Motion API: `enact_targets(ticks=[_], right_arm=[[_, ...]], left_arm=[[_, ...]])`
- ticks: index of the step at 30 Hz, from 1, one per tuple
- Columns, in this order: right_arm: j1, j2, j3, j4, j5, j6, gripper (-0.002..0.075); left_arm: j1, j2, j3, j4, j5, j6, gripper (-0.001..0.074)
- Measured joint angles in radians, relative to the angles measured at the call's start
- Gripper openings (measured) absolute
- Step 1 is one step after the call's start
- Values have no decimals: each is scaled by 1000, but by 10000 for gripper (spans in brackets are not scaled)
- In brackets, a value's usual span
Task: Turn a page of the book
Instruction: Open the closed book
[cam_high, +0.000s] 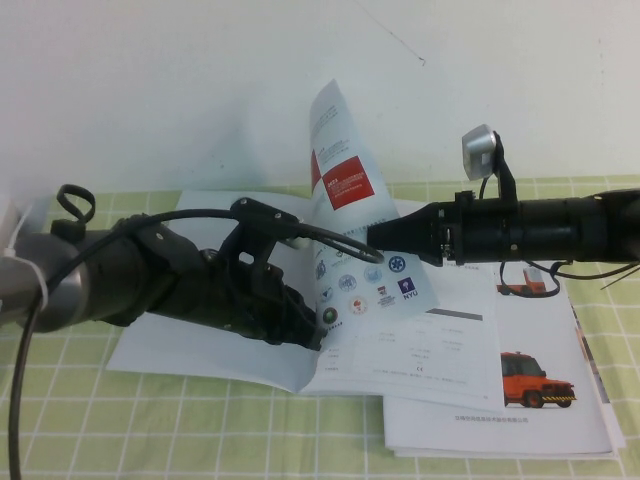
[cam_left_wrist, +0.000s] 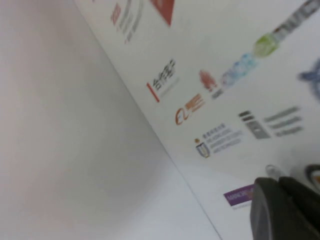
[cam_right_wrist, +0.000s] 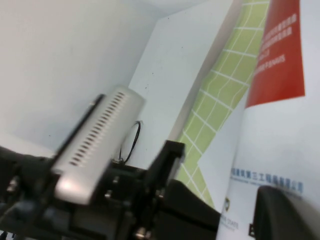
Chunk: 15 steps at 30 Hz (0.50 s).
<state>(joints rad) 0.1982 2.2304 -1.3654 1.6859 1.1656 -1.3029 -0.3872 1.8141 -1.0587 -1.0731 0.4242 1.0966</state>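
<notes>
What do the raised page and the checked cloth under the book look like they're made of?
The page looks like thin glossy coated paper: it curves as it stands up from the book, between the left gripper and right gripper. The cloth looks like matte woven fabric or vinyl in a green-and-white check; which one is hard to tell.

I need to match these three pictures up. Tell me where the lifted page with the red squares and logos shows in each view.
High view: the page stands lifted at centre, between the left gripper and right gripper.
Left wrist view: page fills the upper right.
Right wrist view: page along the right edge.
Shared landmark: its red square.
</notes>
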Motion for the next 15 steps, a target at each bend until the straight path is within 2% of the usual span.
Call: enact_targets(ticks=[8,15], right_arm=[[0,-14,0,2,0,-5,-1],[0,-36,0,2,0,-9,-2]], left_arm=[[0,-130,0,190,4,-100,-4],[-12,-252,0,272,117,-117,-4]])
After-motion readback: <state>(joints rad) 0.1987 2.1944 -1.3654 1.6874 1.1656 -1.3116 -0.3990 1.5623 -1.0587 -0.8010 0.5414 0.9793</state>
